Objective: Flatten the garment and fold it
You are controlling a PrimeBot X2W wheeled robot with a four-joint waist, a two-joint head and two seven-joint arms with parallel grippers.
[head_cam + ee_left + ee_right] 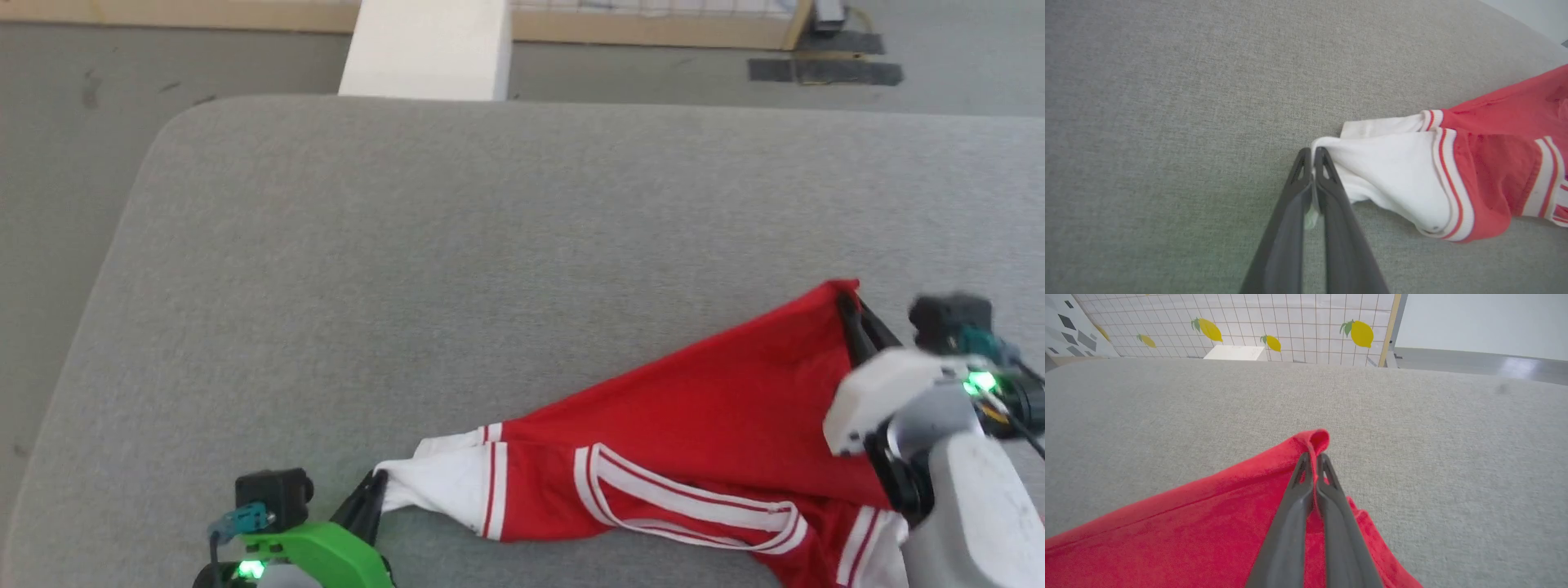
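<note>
**Head view.**
- Garment (694,441): red, with white sleeves and red-and-white striped trim. It lies bunched and drawn into a long wedge across the near right part of the grey fabric-covered counter (408,286).
- My left end effector (377,482): at the lower left, fingers closed on the tip of the white sleeve (441,486).
- My right end effector (849,314): at the right, fingers closed on a peaked red corner of the garment.
- Beyond the counter: grey floor (57,163) and a white block (429,49).

**Left wrist view.**
- My left end effector (1312,152): fingers pressed together, with a sliver of white cloth pinched between them.
- Garment (1486,179): the sleeve and its striped band run off to the right of that view, resting on the counter (1167,122).

**Right wrist view.**
- My right end effector (1314,457): fingers together, gripping a red edge fold that curls over the tips.
- Garment (1208,531): red cloth spreads toward the lower left over the counter (1453,457).
- Behind: a tiled wall (1298,330) printed with lemons.
</note>
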